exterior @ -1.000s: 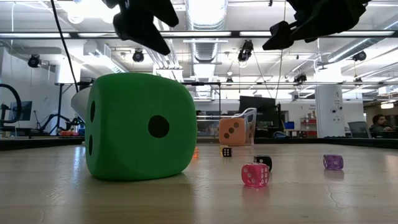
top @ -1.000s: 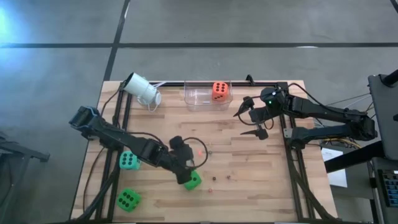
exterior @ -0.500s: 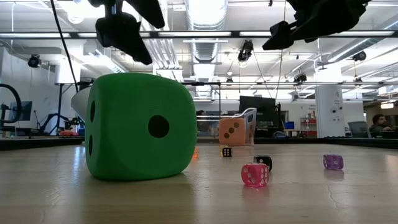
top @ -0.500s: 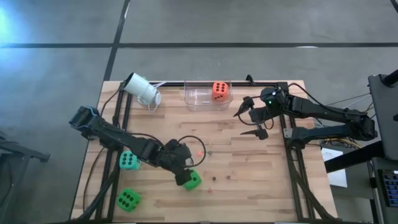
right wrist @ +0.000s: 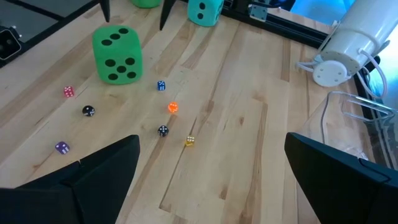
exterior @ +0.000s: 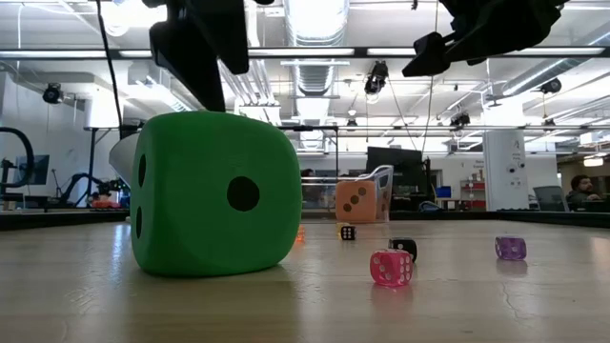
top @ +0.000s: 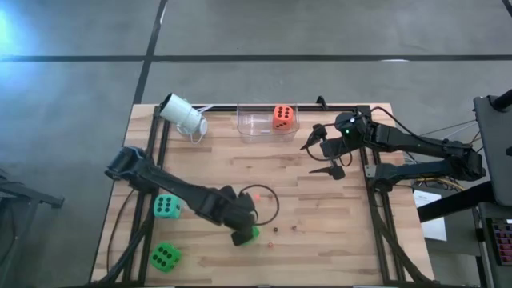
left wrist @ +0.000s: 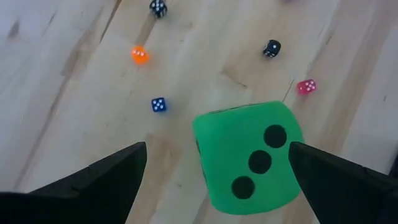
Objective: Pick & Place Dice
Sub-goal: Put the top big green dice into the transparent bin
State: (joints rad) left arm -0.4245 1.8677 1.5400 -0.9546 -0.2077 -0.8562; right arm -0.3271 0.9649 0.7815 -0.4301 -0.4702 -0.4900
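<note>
left hand (left wrist: 214, 165): spread wide, holding nothing, right above the green die (left wrist: 249, 155), fingers either side, not touching
green die: near middle of the counter (top: 336, 232), mostly covered by that hand from overhead
right hand (top: 318, 150): also spread, empty, up by the far right
orange-red die (top: 282, 116): in the clear bin (top: 252, 124), far edge
teal die (top: 166, 206), second green die (top: 164, 257): near left
tiny dice (right wrist: 161, 86): scattered, pips too small to read

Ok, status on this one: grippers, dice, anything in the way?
Left gripper open over green die, not gripping. Right gripper open, waiting near clear bin. Tiny dice scattered nearby; nothing blocking.
</note>
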